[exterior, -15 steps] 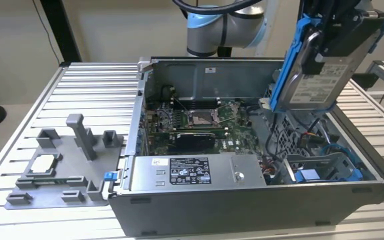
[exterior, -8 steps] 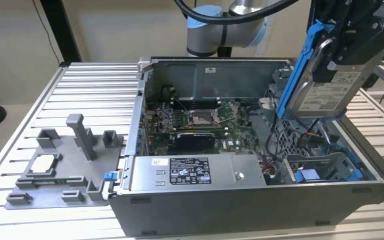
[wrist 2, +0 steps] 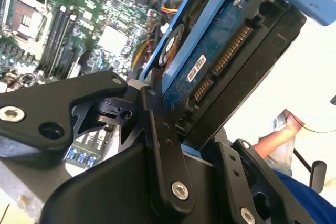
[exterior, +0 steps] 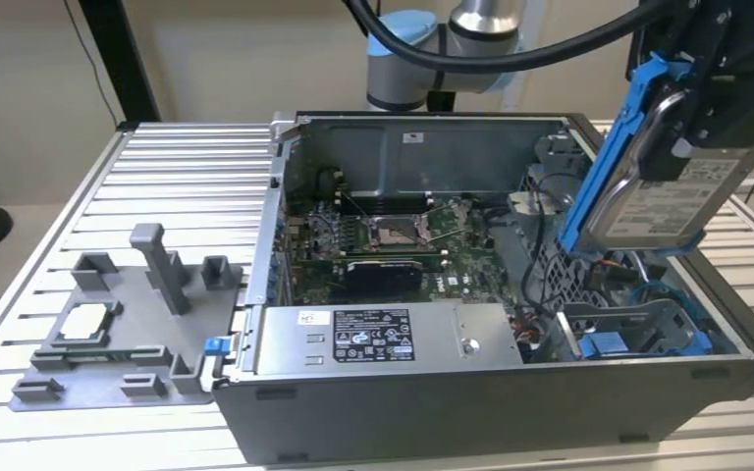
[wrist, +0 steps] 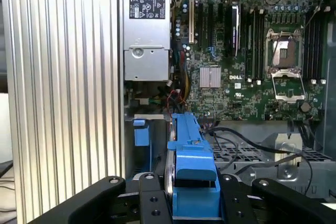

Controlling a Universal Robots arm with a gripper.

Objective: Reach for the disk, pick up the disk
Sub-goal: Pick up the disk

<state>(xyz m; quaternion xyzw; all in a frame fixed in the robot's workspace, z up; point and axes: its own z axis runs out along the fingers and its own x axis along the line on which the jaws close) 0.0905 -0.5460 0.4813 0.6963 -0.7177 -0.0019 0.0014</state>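
The black gripper (exterior: 691, 147) was closed on the blue-framed silver metal disk (exterior: 659, 211), held tilted between its fingers (wrist 2: 160, 145) above the open grey computer case (exterior: 482, 412).

Open computer case (exterior: 482, 294) seen from above and in front in the exterior view, its circuit board (wrist: 247, 51) looked straight down on in the first wrist view, the same circuit board shared at a slant, close up, in the second wrist view.
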